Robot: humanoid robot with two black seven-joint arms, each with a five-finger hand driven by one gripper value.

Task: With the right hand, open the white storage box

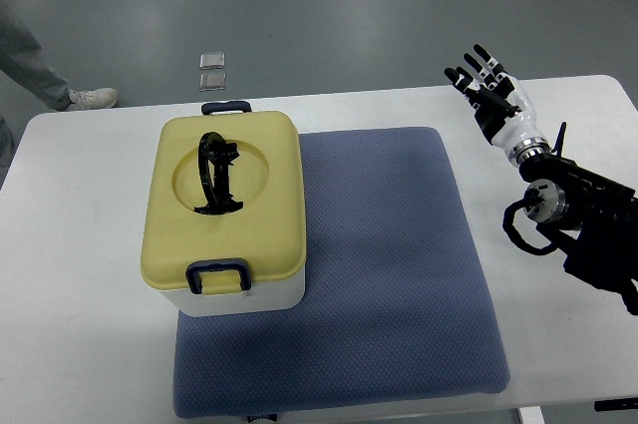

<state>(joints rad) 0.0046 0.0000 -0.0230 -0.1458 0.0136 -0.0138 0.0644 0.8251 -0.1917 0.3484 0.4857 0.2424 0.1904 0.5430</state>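
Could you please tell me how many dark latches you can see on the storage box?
2. One latch sits at the near edge of the yellow lid; the other latch is at the far edge. Any on the hidden sides cannot be seen.

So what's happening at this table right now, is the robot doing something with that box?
Not yet. The white storage box sits shut on the blue mat, its yellow lid on, with the black handle on top and a latch at the front. The robot's right hand is raised over the far right of the table, fingers spread, holding nothing and well clear of the box. The left arm isn't visible. A person's leg shows at the top left.
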